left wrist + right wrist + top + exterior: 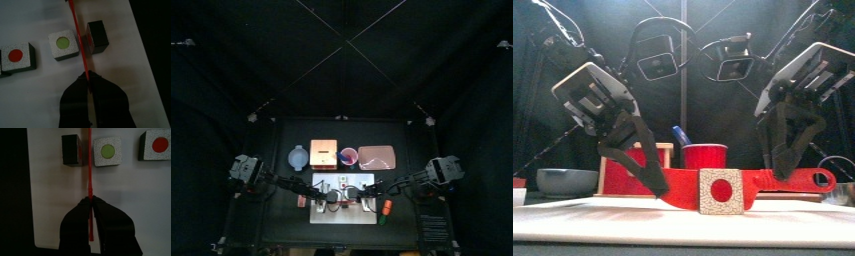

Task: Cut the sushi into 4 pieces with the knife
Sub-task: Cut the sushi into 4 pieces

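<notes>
Left claw (649, 183): jaws clamped shut on the blade end of the red knife (78, 40), no gap showing. The knife lies level, running left to right over the white cutting board (40, 20).

Sushi: a red-centred piece (17, 57) and a green-centred piece (67, 45) stand apart on one side of the blade. A dark block (97, 36) sits just beside the blade on the other. We cannot tell whether that block is one piece or two joined.

Right claw (784, 170): closed on the handle end.

Risks, in our judgement:
- Uneven pull between the two claws could twist the thin blade.
- A sideways slip would shove the dark block toward the board's edge.

Room: we see open board around the loose pieces. The wooden box (615, 174) and red cup (704, 156) stand farther back, clear of both arms.
</notes>
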Robot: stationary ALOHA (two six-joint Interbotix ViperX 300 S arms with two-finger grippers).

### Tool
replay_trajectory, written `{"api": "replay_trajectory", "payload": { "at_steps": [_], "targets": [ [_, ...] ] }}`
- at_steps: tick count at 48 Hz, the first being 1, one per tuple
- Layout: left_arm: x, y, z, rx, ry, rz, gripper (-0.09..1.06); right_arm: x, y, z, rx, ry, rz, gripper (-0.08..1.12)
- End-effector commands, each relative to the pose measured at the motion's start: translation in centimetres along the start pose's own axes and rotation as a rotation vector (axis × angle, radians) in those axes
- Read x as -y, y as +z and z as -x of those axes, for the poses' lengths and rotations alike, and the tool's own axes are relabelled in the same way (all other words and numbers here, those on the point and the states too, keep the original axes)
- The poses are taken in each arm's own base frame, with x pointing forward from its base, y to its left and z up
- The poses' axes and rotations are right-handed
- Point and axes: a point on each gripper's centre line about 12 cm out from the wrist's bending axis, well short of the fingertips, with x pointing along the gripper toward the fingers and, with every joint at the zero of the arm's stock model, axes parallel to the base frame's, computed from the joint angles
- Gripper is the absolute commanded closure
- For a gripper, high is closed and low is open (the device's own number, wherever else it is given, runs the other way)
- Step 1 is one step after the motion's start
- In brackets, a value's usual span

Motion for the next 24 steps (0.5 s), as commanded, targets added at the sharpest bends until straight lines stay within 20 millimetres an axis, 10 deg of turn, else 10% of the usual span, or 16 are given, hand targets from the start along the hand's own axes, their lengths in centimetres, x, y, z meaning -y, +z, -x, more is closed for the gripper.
{"api": "replay_trajectory", "payload": {
  "at_steps": [1, 24],
  "targets": [
    [0.0, -0.5, -0.3, -0.020, 0.000, -0.006, 0.66, 0.2, 0.1, 0.0, 0.005, -0.004, 0.003, 0.73],
    [-3.8, 0.5, 1.0, 0.017, 0.061, -0.018, 0.66, 3.3, 1.3, 1.3, 0.050, -0.072, 0.017, 0.73]
  ]
}}
